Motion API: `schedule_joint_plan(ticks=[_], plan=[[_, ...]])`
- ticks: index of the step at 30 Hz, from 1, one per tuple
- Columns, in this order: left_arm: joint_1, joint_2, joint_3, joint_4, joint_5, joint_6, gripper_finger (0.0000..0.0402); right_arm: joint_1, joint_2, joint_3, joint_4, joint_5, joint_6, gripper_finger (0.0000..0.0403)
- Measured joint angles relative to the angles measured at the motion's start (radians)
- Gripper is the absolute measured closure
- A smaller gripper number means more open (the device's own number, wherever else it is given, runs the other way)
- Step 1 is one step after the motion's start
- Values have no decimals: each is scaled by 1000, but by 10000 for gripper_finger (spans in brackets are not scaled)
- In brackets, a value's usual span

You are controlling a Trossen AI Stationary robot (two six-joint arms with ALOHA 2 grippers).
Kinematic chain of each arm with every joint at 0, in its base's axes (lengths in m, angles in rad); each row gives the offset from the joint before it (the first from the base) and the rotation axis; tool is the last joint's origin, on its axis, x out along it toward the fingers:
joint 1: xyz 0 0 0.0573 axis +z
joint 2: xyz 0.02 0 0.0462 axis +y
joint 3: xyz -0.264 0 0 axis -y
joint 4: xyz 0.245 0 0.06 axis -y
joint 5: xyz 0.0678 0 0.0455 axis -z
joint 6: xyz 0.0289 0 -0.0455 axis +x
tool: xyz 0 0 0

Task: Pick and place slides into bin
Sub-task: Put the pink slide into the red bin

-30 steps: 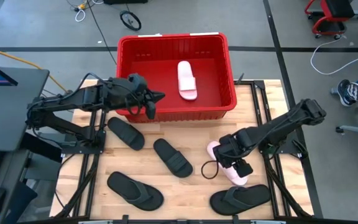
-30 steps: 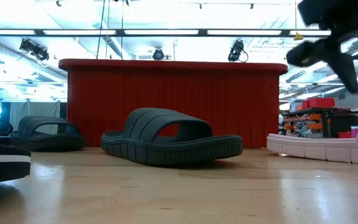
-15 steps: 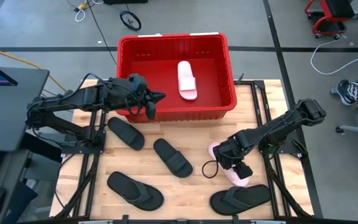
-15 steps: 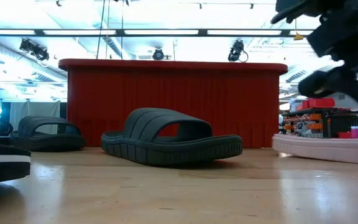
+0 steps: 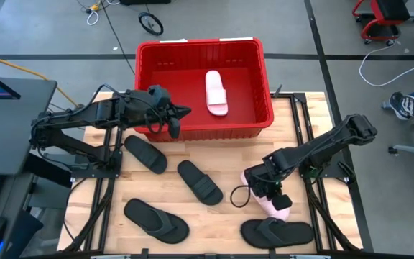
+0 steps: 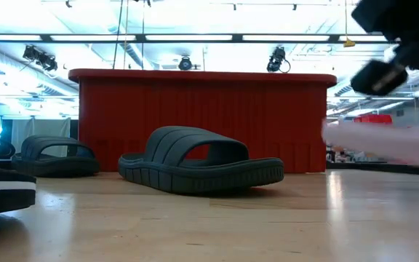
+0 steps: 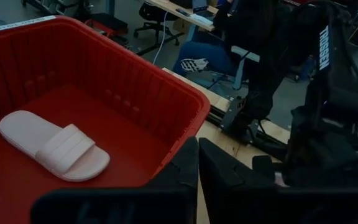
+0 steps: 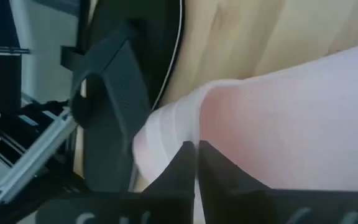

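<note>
Since a second ago, our right gripper (image 5: 271, 193) has clamped the pale pink single-strap slide (image 6: 384, 144), lifting it off the wooden table (image 5: 221, 155).
Our left gripper (image 5: 176, 119), clenched empty, hovers over the red slotted plastic bin (image 5: 200, 128), which holds another pink slide (image 5: 215, 92).

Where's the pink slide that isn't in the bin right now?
In the high view, the pink slide sits on the table's right side, gripped by the right hand, just above a black flip-flop.

Pink slide (image 8: 278, 118) in closed pincer (image 8: 197, 163)
</note>
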Motion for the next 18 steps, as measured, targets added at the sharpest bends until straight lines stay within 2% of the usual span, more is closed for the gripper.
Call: schedule_joint_plan(ticks=[9, 13, 15, 18], plan=[[0, 0, 0, 0, 0, -1, 388, -24, -88, 383, -285, 163, 26, 399], [0, 0, 0, 0, 0, -1, 394, -38, -142, 561, -286, 207, 52, 399], [0, 0, 0, 0, 0, -1, 395, -45, -160, 649, -289, 307, 40, 400], [0, 0, 0, 0, 0, -1, 390, -67, -174, 769, -287, 538, -55, 401]])
